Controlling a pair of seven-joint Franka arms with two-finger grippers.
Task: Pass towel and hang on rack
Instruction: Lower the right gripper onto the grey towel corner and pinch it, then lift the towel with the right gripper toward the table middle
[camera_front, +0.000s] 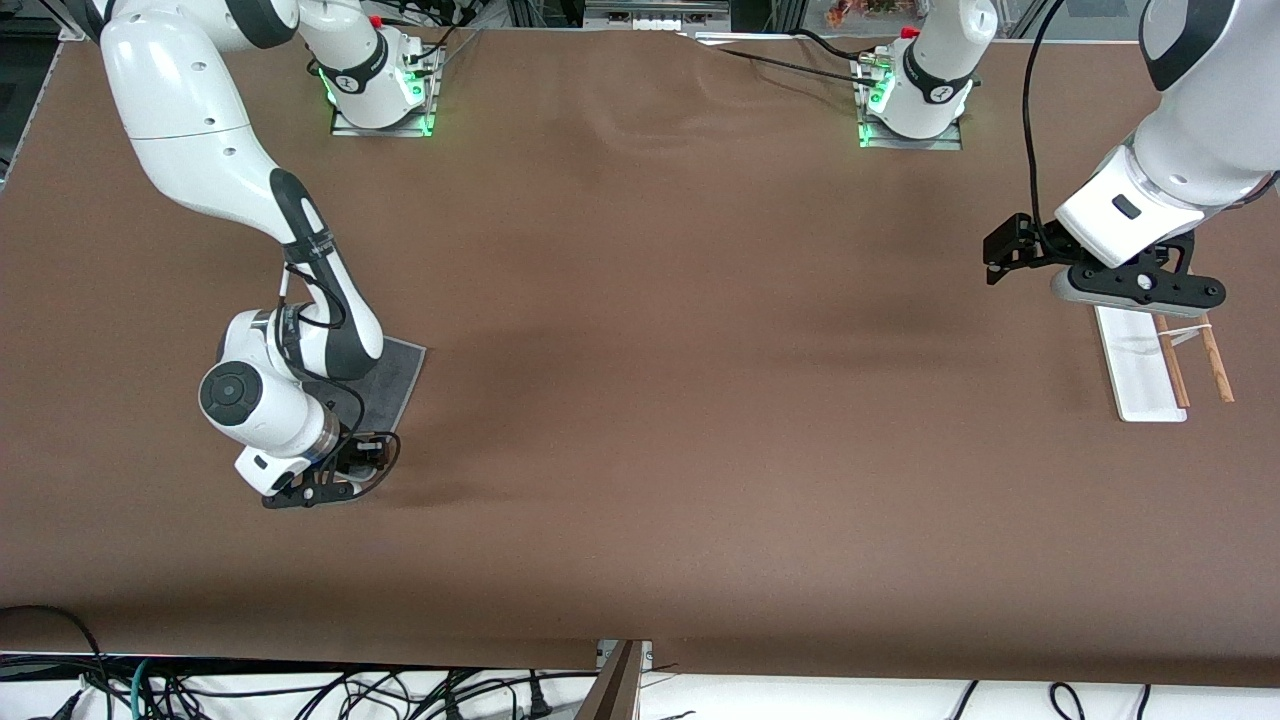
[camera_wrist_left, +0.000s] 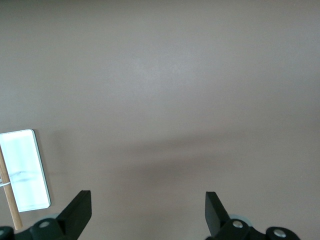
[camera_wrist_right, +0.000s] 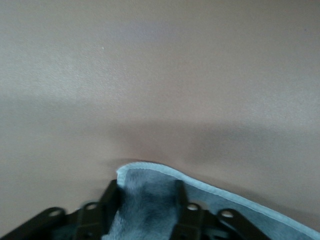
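Observation:
The dark grey towel (camera_front: 395, 375) lies flat on the table near the right arm's end, mostly hidden under that arm. My right gripper (camera_front: 325, 490) is down on the towel corner nearest the front camera. In the right wrist view my right gripper (camera_wrist_right: 144, 192) has its fingers still apart, closing on both sides of towel cloth (camera_wrist_right: 145, 205) with a light stitched border. The rack (camera_front: 1135, 365), a white base with two thin brown rods (camera_front: 1215, 365), stands near the left arm's end. My left gripper (camera_front: 1145, 290) hangs open and empty over the rack's farther end; it also shows in the left wrist view (camera_wrist_left: 148, 205).
The rack's white base (camera_wrist_left: 25, 170) and one rod (camera_wrist_left: 10, 200) show at the edge of the left wrist view. The brown table surface (camera_front: 700, 400) stretches between towel and rack. Cables hang below the table's front edge (camera_front: 300, 690).

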